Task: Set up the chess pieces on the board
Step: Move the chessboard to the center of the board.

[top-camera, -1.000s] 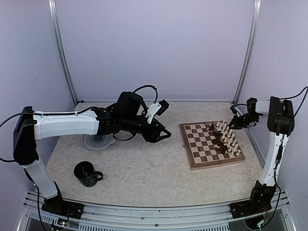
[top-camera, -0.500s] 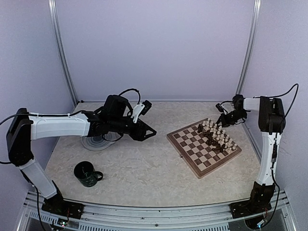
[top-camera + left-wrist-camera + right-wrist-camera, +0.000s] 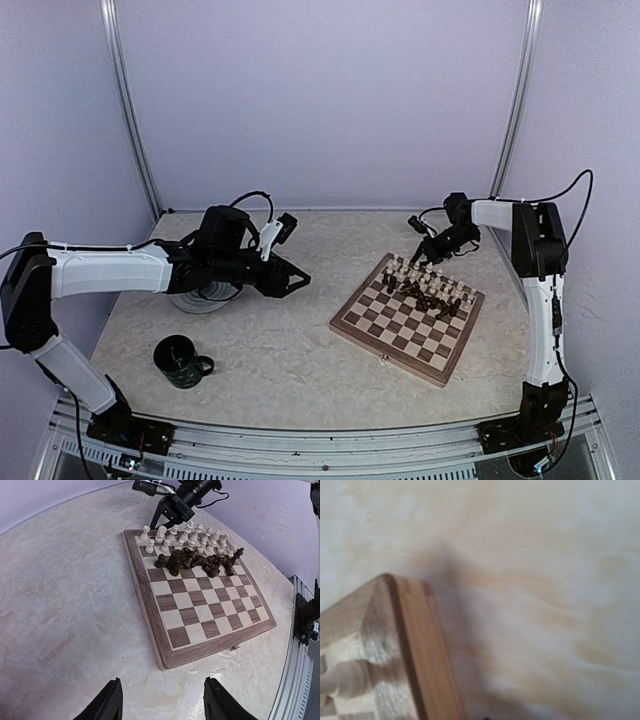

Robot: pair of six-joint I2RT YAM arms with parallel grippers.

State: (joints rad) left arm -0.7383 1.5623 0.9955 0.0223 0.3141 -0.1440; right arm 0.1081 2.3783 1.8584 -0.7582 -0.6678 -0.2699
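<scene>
The board [image 3: 385, 352] lies turned at an angle on the right half of the table. The chess pieces crowd its far-right edge: cream ones [image 3: 405, 268] stand in rows, and dark ones [image 3: 432, 292] lie heaped beside them. My right gripper [image 3: 417, 254] is shut, empty, and low at the board's far corner. The right wrist view shows only that blurred corner [image 3: 415, 645] and one cream piece [image 3: 345, 680]. My left gripper [image 3: 298, 281] hovers open and empty left of the board. Its wrist view shows the board [image 3: 150, 615], the cream pieces [image 3: 190, 535], the dark pieces [image 3: 200, 562] and the right gripper [image 3: 167, 516].
A dark green mug [image 3: 181, 361] stands at the near left. A round grey swirl plate [image 3: 205, 296] lies partly under the left arm. Pale walls and corner posts close in the table, and a metal rail runs along the near edge.
The right gripper swept left along the far side, and the board slid left and turned counterclockwise with its pieces. The left arm drew back to the left.
</scene>
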